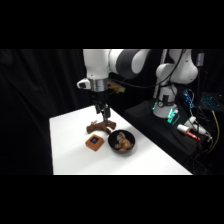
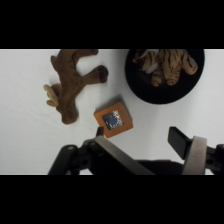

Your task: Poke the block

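I'm in the approach, my pincer [image 2: 142, 142] spread wide and empty above the block [image 2: 114, 119] (untouched, just beyond its fingertips), so next I lower onto it.

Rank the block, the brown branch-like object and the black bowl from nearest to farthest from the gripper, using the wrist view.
1. The block: just ahead of the gripper, beside one fingertip.
2 and 3. The brown branch-like object, toward the picture's upper left, and the black bowl, toward the upper right with tan lumps inside. Both lie beyond the block; they are too close to call.
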### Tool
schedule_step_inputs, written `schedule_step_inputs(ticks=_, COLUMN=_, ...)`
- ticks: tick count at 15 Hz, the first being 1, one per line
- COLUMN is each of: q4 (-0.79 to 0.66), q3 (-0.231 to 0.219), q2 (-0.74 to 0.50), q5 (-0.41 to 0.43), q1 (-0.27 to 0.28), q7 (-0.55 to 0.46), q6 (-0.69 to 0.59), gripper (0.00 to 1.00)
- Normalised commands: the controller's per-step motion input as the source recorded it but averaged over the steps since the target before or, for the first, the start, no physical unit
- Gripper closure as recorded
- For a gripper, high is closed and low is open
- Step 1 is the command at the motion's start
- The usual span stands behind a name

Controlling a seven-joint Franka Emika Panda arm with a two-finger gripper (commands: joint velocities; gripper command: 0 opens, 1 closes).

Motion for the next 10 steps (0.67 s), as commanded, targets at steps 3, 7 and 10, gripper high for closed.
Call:
schedule_step_inputs(ticks=3, q4=0.05, q3=0.003, q2=0.05, q5=-0.015, q1=-0.021, q7=0.01, q6=0.05, gripper=0.00)
schedule_step_inputs(ticks=7, q4=0.19, q3=-0.021, q2=0.16, q5=-0.017, q1=-0.042, q7=0.03, q6=0.13, gripper=0.00)
schedule_step_inputs(ticks=10, q4=0.28, q3=-0.029, q2=0.23, q5=-0.010, q1=-0.045, q7=0.04, q6=0.12, gripper=0.00)
